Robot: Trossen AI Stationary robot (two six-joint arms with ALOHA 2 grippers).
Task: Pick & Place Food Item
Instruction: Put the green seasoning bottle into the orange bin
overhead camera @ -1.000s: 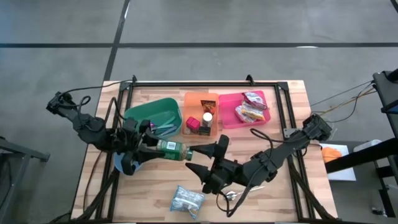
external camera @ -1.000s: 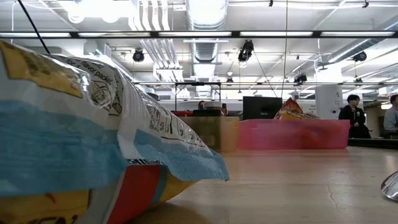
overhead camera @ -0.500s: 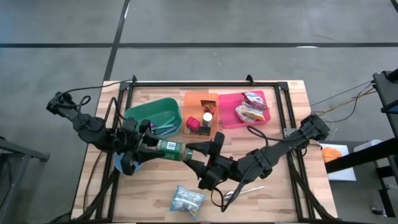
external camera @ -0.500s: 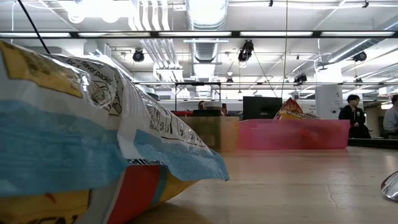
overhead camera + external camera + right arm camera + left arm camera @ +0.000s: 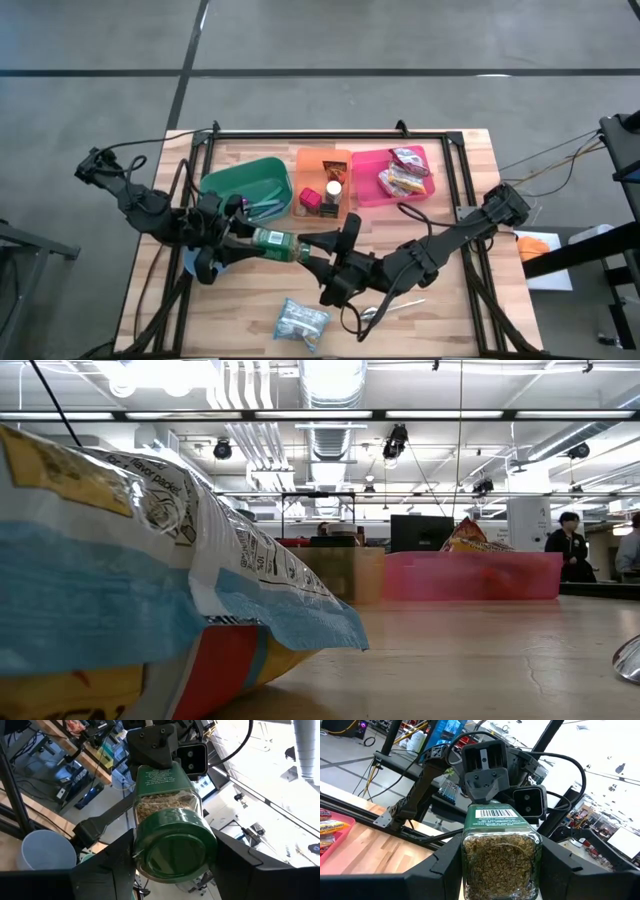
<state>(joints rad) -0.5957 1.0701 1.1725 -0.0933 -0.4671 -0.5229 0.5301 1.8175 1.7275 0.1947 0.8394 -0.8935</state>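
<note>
A glass jar of dried herbs, with a green label and a green lid, is held level above the table between both arms. My left gripper is shut on its bottom end and my right gripper on its lid end. In the left wrist view the jar fills the space between my fingers, with the right wrist behind it. The right wrist view looks onto the green lid. My left gripper pinches the jar's glass bottom end between its two fingers, which come level from the table's left and lie along the jar. The jar is level and clear of the table. My right gripper has its two fingers against opposite sides of the green lid's rim, coming level from the table's right, along the jar.
At the back stand a green bin, an orange bin with small items and a pink bin with snack packs. A blue cup sits under the left arm. A snack bag and a silvery utensil lie near the front edge.
My right gripper's fingers, spread wide around the jar's lid end a second ago, have shut onto the lid. The jar and my left gripper have kept still.
</note>
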